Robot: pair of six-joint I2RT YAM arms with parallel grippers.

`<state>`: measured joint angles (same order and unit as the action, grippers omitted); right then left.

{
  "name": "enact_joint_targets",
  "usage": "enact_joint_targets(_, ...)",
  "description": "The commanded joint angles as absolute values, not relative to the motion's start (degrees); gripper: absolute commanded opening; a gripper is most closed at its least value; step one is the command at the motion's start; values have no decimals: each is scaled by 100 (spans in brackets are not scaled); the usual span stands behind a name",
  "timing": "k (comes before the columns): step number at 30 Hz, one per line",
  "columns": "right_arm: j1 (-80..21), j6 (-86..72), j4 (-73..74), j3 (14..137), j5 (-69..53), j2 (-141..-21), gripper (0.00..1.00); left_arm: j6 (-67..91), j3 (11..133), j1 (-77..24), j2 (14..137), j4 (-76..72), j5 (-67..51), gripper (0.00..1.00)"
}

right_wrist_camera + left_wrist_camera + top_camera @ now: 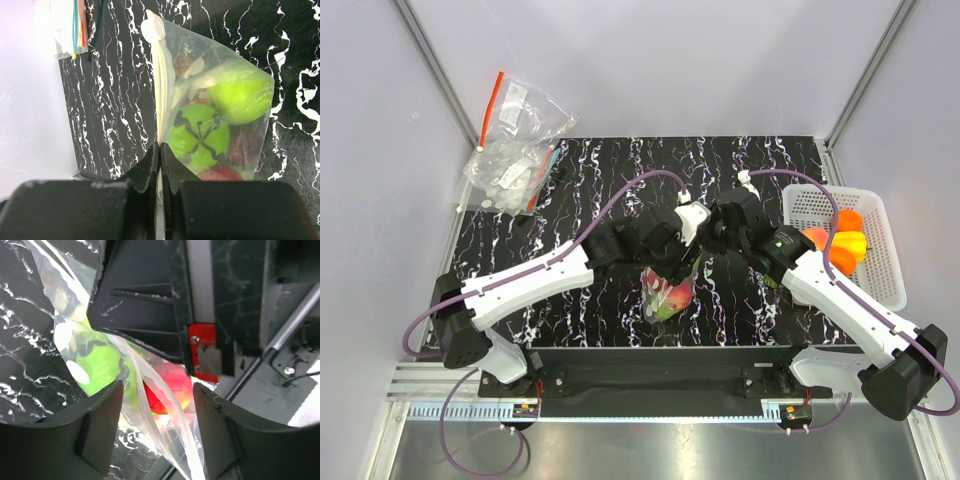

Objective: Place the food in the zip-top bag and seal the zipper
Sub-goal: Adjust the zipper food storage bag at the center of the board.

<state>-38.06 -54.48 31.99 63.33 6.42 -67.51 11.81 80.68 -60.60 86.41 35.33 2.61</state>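
Honestly, with your right jaws pinched on the zipper [161, 90] of the zip-top bag [260, 130], food [240, 92] inside, mid-counter [115, 100], and left jaws apart around it, sliding could drag the loose bag, leaving gaps.
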Motion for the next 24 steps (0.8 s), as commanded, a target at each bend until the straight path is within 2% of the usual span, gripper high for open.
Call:
enact_joint_targets(1,-3850,-5555,3050,6592,642,-6706,6,1169,8454,-6161,8780,3691,1088,54)
enact_joint_targets(3,-3850,-5555,3067,6583,642,-6671,6,1178,8525,-6196,8911,3779,1282,42)
enact_joint_targets(4,-3850,-5546,3067,6574,659,-6662,7,1169,8560,-6196,8947,3831,1414,25)
enact_joint_targets(5,-3850,-5537,3076,6574,703,-6619,10,1143,8552,-6196,8965,3849,1441,18)
enact_joint_targets(6,-3858,-5424,3076,6566,755,-6609,18,1108,8534,-6196,8982,3858,1459,7)
enact_joint_targets(7,-3850,-5362,3128,6574,852,-6583,44,1003,8517,-6196,8982,3867,1424,0)
enact_joint_targets(8,-3850,-5222,3172,6592,1148,-6531,55,906,8430,-6188,8956,3858,1363,0)
enact_joint_targets(10,-3850,-5002,3410,6644,1536,-6443,69,713,8289,-6179,8790,3797,1222,0)
enact_joint_targets(12,-3815,-4198,3366,6671,1810,-6232,74,572,7983,-6074,8492,3657,977,0)
enact_joint_targets(14,-3762,-3729,3279,6566,1924,-5926,84,519,7692,-5951,8237,3386,504,0)
enact_joint_targets(17,-3455,-2753,2787,6233,1454,-5495,87,492,7024,-5626,7665,2875,-402,0)
enact_joint_targets(19,-2809,-2339,2568,6065,987,-5379,81,501,6568,-5450,7305,2595,-667,0)
enact_joint_targets(21,-2131,-2207,2436,5819,13,-5379,75,606,6277,-5362,7024,2400,-782,0)
enact_joint_targets(22,-1448,-2197,2043,5705,-635,-5388,74,693,5953,-5327,6944,2130,-956,0)
enact_joint_targets(23,-1102,-2206,1752,5373,-1825,-5466,72,720,5802,-5300,6865,1979,-1106,0)
enact_joint_targets(24,-864,-2276,1331,5161,-2463,-5493,68,747,5662,-5239,6725,1847,-1221,0)
